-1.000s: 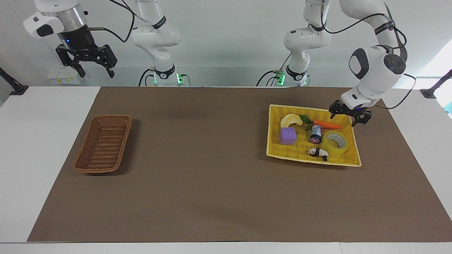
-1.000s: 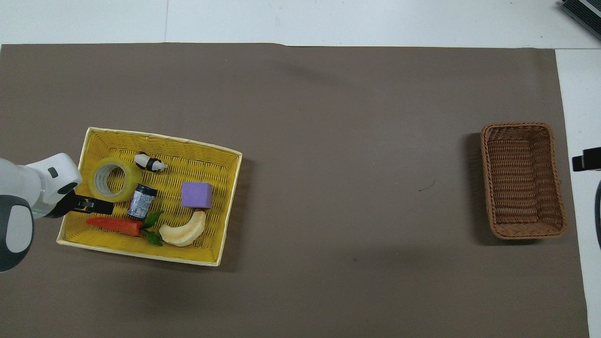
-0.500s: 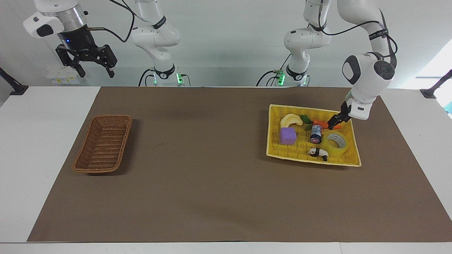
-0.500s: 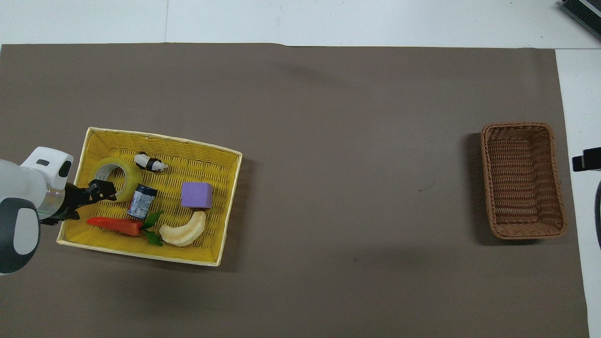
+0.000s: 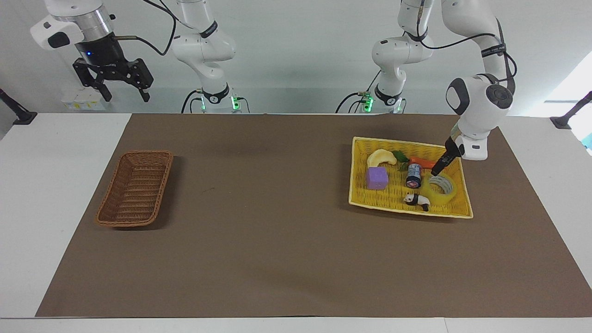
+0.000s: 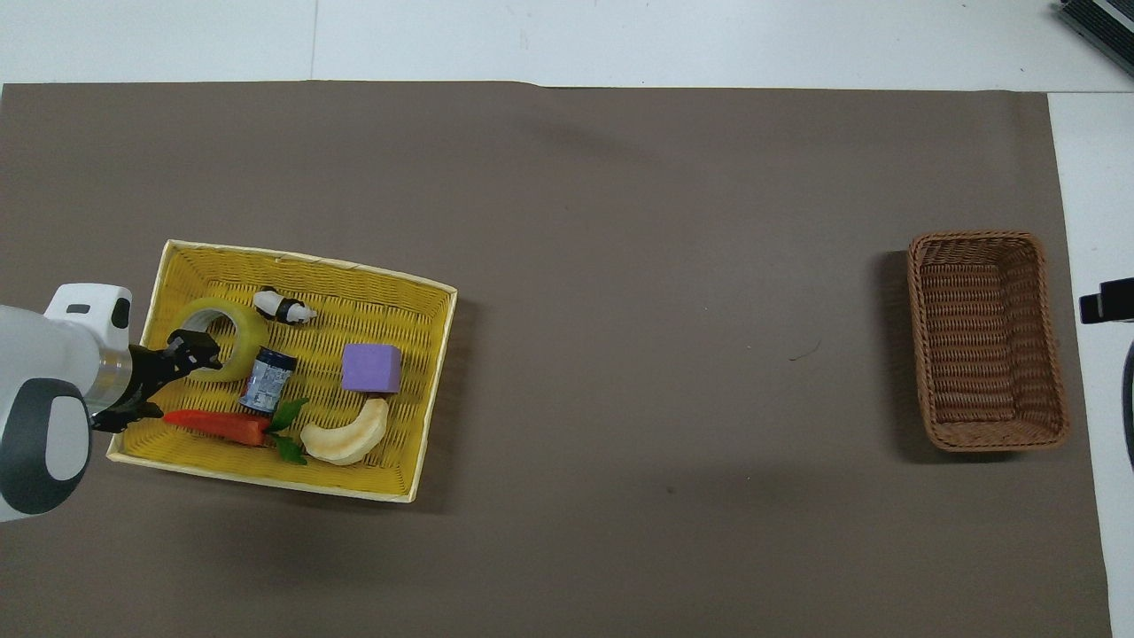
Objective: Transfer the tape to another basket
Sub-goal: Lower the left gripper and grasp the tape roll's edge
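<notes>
The yellow tape (image 5: 445, 194) lies flat in the yellow woven tray (image 5: 407, 211), at the corner toward the left arm's end; it also shows in the overhead view (image 6: 241, 321). My left gripper (image 5: 436, 170) is low over the tape's rim that is nearer to the robots. Its fingers are open, and I cannot tell whether they touch the tape; in the overhead view the left gripper (image 6: 200, 349) covers part of the tape's core. The brown wicker basket (image 5: 111, 200) (image 6: 921, 346) stands empty at the right arm's end. My right gripper (image 5: 125, 95) waits open, high over that end.
The tray (image 6: 394, 306) also holds a dark jar (image 5: 414, 175) (image 6: 266, 381) beside the tape. With them are a carrot (image 6: 217, 424), a purple cube (image 6: 372, 368), a banana (image 6: 345, 439) and a panda figure (image 6: 283, 307). A brown mat covers the table.
My left gripper has turned about its wrist and come down a little. The right arm and the objects have not moved.
</notes>
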Robot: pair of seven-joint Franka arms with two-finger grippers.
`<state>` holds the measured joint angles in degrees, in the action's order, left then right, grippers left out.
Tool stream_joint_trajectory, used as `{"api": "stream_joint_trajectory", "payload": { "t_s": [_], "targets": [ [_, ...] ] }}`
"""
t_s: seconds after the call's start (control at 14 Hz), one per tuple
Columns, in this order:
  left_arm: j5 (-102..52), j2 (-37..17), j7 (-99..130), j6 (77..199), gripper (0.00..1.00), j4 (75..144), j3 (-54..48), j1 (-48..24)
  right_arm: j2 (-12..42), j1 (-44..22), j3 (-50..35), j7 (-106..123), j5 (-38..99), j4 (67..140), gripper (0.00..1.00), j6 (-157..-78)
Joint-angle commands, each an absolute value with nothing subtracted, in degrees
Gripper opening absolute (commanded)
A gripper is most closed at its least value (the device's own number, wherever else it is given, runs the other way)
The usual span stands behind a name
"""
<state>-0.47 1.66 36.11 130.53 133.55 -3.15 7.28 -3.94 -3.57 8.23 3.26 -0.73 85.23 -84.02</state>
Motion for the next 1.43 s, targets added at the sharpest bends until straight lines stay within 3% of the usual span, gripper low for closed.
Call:
{"api": "stream_joint_trajectory", "payload": {
  "t_s": [0.0,0.21,0.36,0.5,0.64,0.71,0.86,1.07,1.36],
  "targets": [
    [-1.1,0.2,41.6,135.4,1.00,134.6,-3.5,8.1,-4.8,-2.9,7.8,4.7,0.4,86.0,1.00,-83.8],
    [-2.1,0.1,43.2,136.5,0.82,135.1,-3.6,9.7,-4.8,-2.9,7.8,4.7,0.4,86.0,1.00,-83.8],
    [-2.1,0.0,43.2,137.1,0.80,135.1,-3.6,9.9,-4.8,-2.9,7.8,4.7,0.4,86.0,1.00,-83.8],
    [-2.1,-0.1,43.2,137.2,0.69,135.1,-3.6,9.7,-4.8,-2.9,7.8,4.7,0.4,86.0,1.00,-83.8],
    [-2.1,-1.5,43.4,140.7,0.69,137.1,-3.6,9.1,-4.8,-2.9,7.8,4.7,0.4,86.0,1.00,-83.8],
    [-2.1,-1.4,43.6,142.3,0.64,138.0,-3.6,9.0,-4.8,-2.9,7.8,4.7,0.4,86.0,1.00,-83.8],
    [-2.1,-1.2,43.7,141.9,0.04,138.1,-3.6,9.0,-4.8,-2.9,7.8,4.7,0.4,86.0,1.00,-83.7],
    [-2.1,-0.9,43.3,139.6,0.00,137.3,-3.6,7.6,-4.9,-2.8,7.9,4.7,0.4,86.0,1.00,-83.0],
    [-1.9,1.0,42.7,127.4,0.00,128.9,-3.6,6.8,-5.3,-4.4,7.7,3.8,0.0,87.8,1.00,-85.0]
  ]
}}
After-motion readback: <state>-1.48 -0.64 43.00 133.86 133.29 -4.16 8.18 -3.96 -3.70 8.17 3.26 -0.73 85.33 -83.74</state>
